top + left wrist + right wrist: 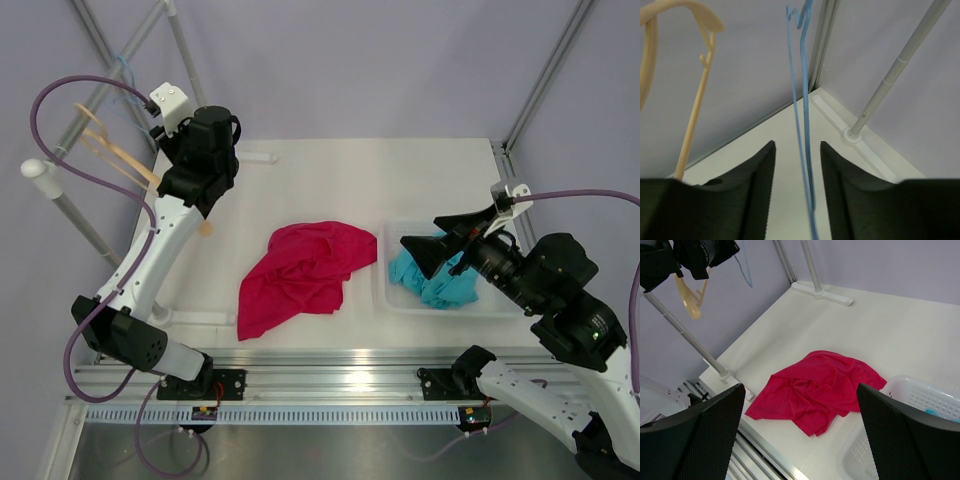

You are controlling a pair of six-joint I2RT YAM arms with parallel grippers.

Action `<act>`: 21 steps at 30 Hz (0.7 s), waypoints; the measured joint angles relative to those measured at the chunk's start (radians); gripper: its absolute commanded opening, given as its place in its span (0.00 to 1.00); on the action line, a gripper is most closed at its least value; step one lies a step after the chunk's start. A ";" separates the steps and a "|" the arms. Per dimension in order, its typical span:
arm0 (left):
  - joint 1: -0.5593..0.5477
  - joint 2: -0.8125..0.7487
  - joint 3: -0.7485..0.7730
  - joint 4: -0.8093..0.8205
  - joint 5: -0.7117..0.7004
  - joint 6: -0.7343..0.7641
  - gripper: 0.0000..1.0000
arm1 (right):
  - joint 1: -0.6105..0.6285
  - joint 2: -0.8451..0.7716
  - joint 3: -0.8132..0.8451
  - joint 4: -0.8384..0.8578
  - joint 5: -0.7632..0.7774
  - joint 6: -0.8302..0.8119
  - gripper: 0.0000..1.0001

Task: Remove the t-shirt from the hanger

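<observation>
The red t-shirt lies crumpled on the white table, off any hanger; it also shows in the right wrist view. A bare beige hanger hangs on the rack at the back left, and is seen at the left of the left wrist view. My left gripper is raised beside it, open, with a thin blue wire hanger running between its fingers, untouched. My right gripper is wide open and empty, above the table right of the shirt.
A white basket holding a teal cloth sits right of the shirt, under my right gripper. The rack's slanted pole and frame posts stand at the back left; a pole foot is fixed to the table.
</observation>
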 measured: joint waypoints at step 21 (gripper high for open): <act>-0.249 -0.131 -0.049 -0.010 0.614 0.108 0.99 | 0.000 -0.056 -0.153 0.015 -0.077 0.038 0.99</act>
